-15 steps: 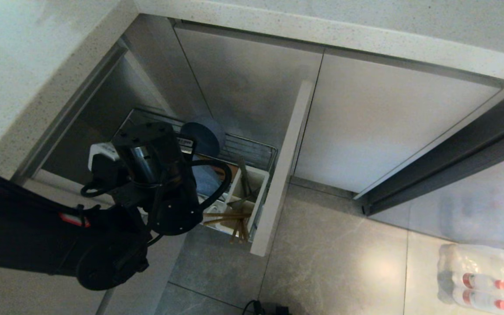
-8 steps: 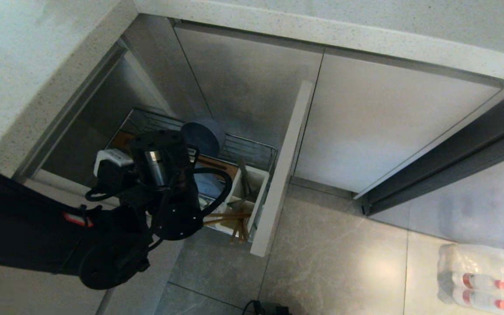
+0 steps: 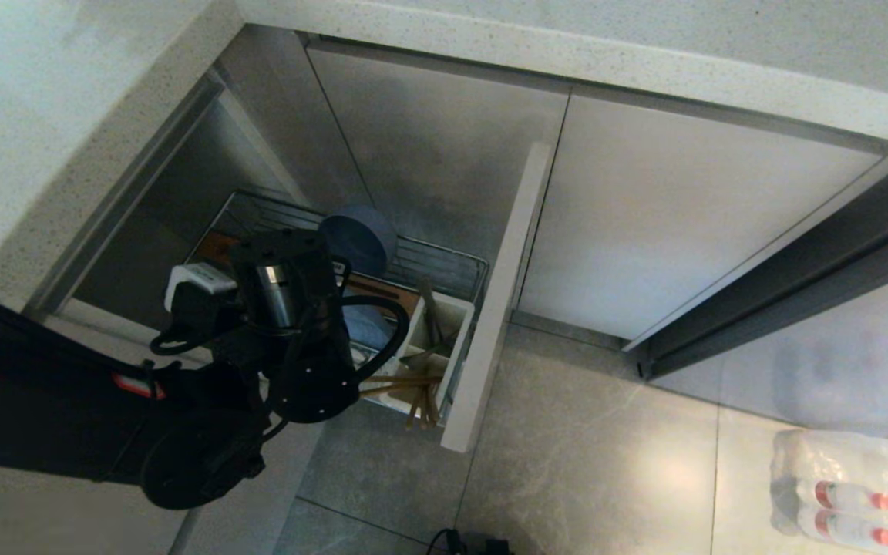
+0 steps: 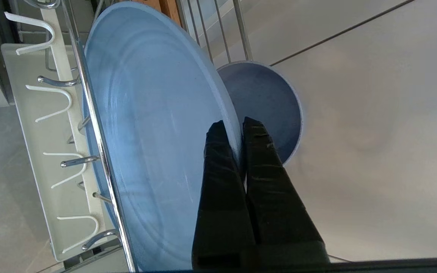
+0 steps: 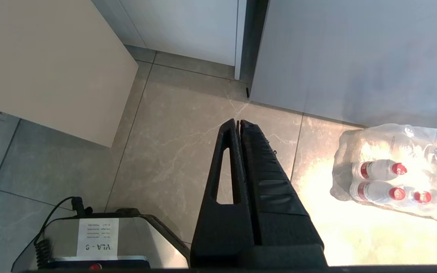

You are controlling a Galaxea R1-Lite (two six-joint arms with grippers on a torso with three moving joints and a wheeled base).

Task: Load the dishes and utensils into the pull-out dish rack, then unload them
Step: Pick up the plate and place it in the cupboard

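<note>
My left gripper (image 4: 237, 127) is shut on the rim of the light-blue plate (image 4: 146, 132), one finger on each face. The plate stands on edge in the pull-out dish rack (image 3: 444, 270), beside the white prongs (image 4: 51, 113). In the head view my left arm covers most of the plate (image 3: 367, 324). Behind it the blue-grey bowl (image 4: 264, 102) stands on edge in the rack. The wooden chopsticks (image 3: 398, 383) and a dark slim fork (image 3: 427, 308) lie in the white caddy (image 3: 444, 339). My right gripper (image 5: 238, 122) hangs shut and empty over the floor.
The rack's beige front panel (image 3: 498, 308) juts out over the tiled floor. A stone worktop (image 3: 567, 54) runs above the cabinet doors. A wrapped pack of water bottles (image 3: 852, 486) lies on the floor at the right. The robot's base (image 5: 101, 242) sits below the right gripper.
My left wrist has barely moved, still gripping the plate. The bowl, utensils and right arm have stayed put.
</note>
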